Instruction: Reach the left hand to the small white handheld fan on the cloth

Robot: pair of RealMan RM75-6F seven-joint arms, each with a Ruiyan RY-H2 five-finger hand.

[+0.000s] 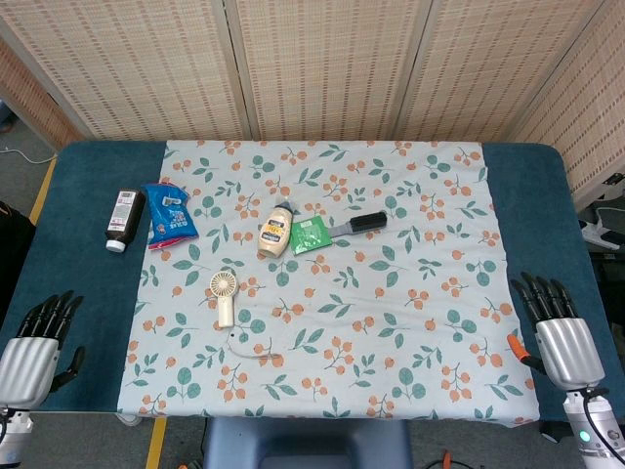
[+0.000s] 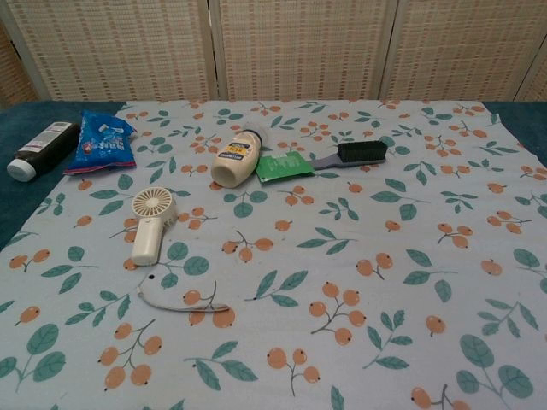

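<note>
Head view: white fan (image 1: 223,296) lies flat on floral cloth (image 1: 410,322), round head away, cord trailing.
Left hand (image 1: 34,347) sits at table's near-left edge, fingers apart, empty; bare cloth lies between.

The chest view is showing neither hand. In the head view the left hand (image 1: 37,344) and right hand (image 1: 562,337) are running off the bottom edge at the wrists. Labels on the bottle (image 1: 125,219) and packet (image 1: 313,235) are reading too small.
</note>
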